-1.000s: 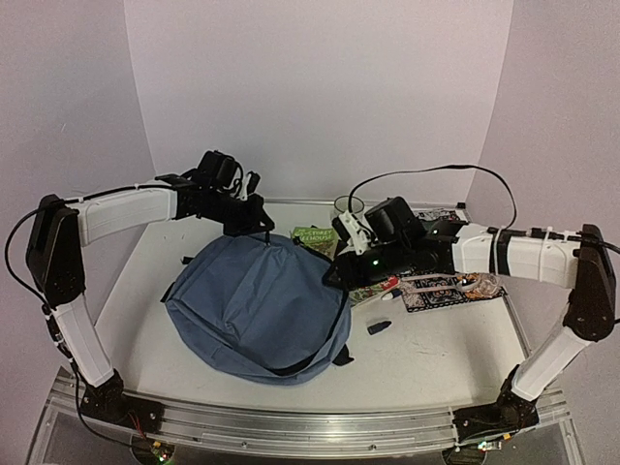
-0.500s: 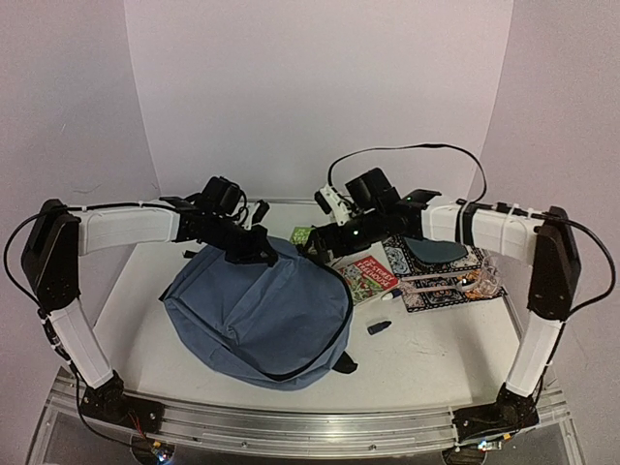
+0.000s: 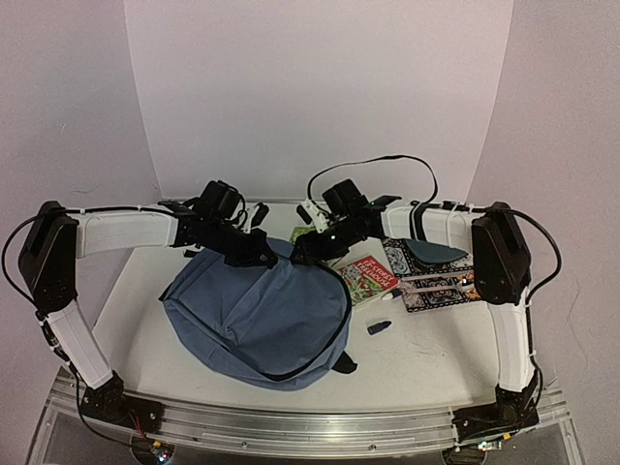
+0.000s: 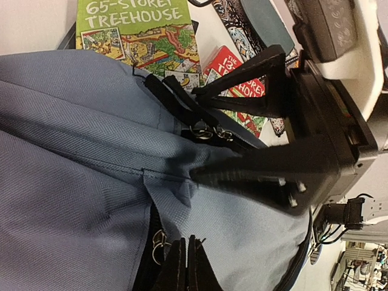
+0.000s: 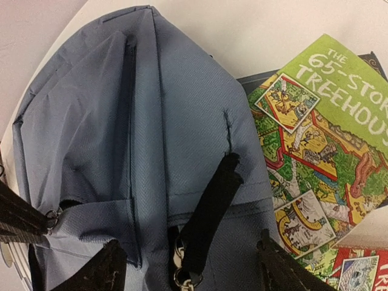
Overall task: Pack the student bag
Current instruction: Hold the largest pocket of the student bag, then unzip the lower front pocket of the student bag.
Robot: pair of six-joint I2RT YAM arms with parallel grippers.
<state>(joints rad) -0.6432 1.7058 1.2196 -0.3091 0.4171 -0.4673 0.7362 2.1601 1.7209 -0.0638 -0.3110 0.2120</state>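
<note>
The student bag lies flat on the left half of the table, slate-blue fabric facing up and its top end toward the far side. The left gripper sits at that far top edge with its fingers pressed tight together, the tips against the fabric just beside a small metal zipper ring; I cannot tell whether any cloth is caught between them. The right gripper comes at the same edge from the right with its jaws spread apart, a black zipper pull strap lying between the two fingers and clear of both. A green book lies just beyond the bag's top, its edge overlapped by the fabric. A red book lies right of the bag, a patterned pouch further right, and a small black object sits on the bare table nearer than the red book
</note>
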